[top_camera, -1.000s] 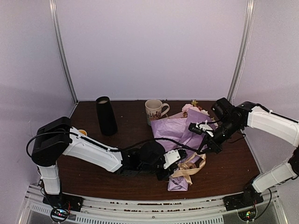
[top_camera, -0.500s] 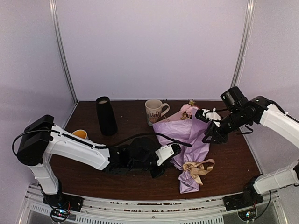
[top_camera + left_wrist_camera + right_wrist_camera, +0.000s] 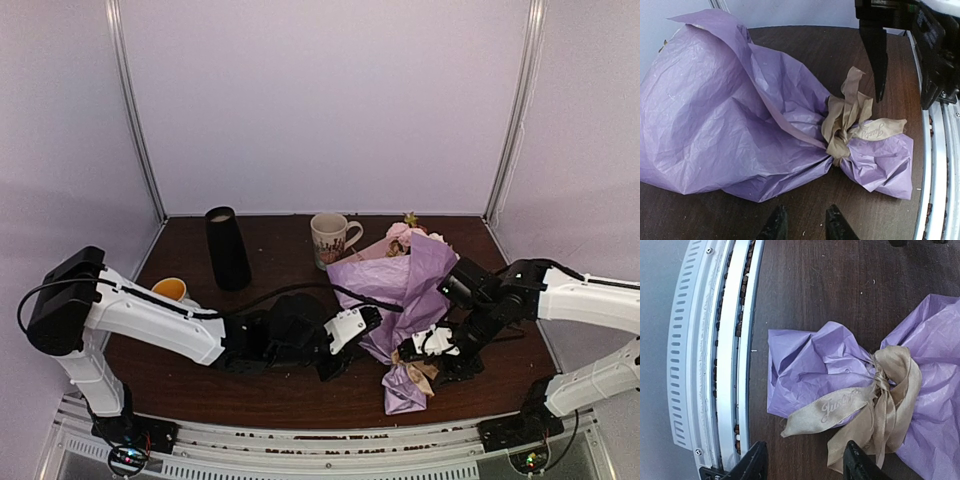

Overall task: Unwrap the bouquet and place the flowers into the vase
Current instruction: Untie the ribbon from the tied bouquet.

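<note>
The bouquet [image 3: 400, 290] lies on the table in crinkled lilac paper [image 3: 715, 110], tied near its front end with a tan ribbon bow [image 3: 850, 120]. Pink flowers [image 3: 405, 236] peek from its far end. The black vase [image 3: 228, 248] stands upright at the back left. My left gripper [image 3: 365, 325] hovers above the table, just left of the bundle. Its fingers stand slightly apart [image 3: 805, 225], with bare table between them. My right gripper [image 3: 420, 358] hovers open over the bow. In its wrist view the ribbon [image 3: 880, 395] and its printed tail lie just beyond the spread fingers [image 3: 805, 465], untouched.
A cream patterned mug [image 3: 332, 238] stands behind the bouquet, close to the paper. An orange-lined mug [image 3: 170, 288] sits beside the left arm. The metal rail [image 3: 715, 365] runs along the table's near edge, a short way from the bouquet's tied end.
Both grippers have opened and let go. The right arm swung down from the bouquet's far end to the bow at the front. The left gripper drew back to the left of the bundle.
</note>
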`<state>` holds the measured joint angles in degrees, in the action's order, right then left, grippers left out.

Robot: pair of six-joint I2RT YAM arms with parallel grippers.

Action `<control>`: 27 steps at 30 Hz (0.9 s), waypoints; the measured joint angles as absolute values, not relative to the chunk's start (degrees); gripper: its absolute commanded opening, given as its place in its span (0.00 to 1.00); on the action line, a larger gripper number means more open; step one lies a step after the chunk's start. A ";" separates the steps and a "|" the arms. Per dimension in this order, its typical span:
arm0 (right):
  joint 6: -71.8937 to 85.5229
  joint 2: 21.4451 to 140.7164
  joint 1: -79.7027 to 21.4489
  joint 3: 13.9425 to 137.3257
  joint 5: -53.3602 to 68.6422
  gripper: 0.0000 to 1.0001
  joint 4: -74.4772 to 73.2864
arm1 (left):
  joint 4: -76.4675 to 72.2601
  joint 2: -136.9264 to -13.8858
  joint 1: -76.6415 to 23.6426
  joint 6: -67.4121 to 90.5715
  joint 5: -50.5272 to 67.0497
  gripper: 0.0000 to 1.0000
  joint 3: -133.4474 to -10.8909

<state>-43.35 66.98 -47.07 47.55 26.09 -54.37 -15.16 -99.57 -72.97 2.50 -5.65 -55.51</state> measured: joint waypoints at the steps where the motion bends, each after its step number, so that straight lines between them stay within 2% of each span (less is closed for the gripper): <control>1: -43.31 67.35 -47.83 47.05 25.47 0.51 -53.23 | -15.20 -99.44 -72.97 2.72 -5.85 0.29 -55.09; 6: -42.33 70.52 -48.86 46.94 23.18 0.48 -48.36 | -15.22 -99.20 -72.97 3.66 -6.72 0.29 -53.19; 8: -42.02 71.68 -48.86 46.92 22.11 0.41 -46.81 | -15.22 -99.20 -72.97 4.01 -6.94 0.30 -52.82; 10: -41.74 72.55 -48.86 46.87 20.49 0.29 -45.04 | -15.40 -99.20 -72.97 4.16 -7.29 0.29 -52.80; 13: -41.56 74.61 -48.77 46.76 17.15 0.26 -43.51 | -15.99 -99.20 -72.97 4.21 -7.73 0.29 -52.80; 19: -43.51 69.65 -46.50 40.91 9.65 0.27 -44.40 | -16.71 -99.20 -72.97 4.16 -8.03 0.29 -52.80; 24: -46.35 65.25 -45.91 40.12 9.13 0.46 -48.60 | -16.82 -99.20 -72.97 4.12 -8.19 0.29 -52.80; 27: -47.86 63.99 -47.53 40.18 11.55 0.51 -49.87 | -16.95 -99.20 -72.97 4.12 -8.19 0.29 -52.82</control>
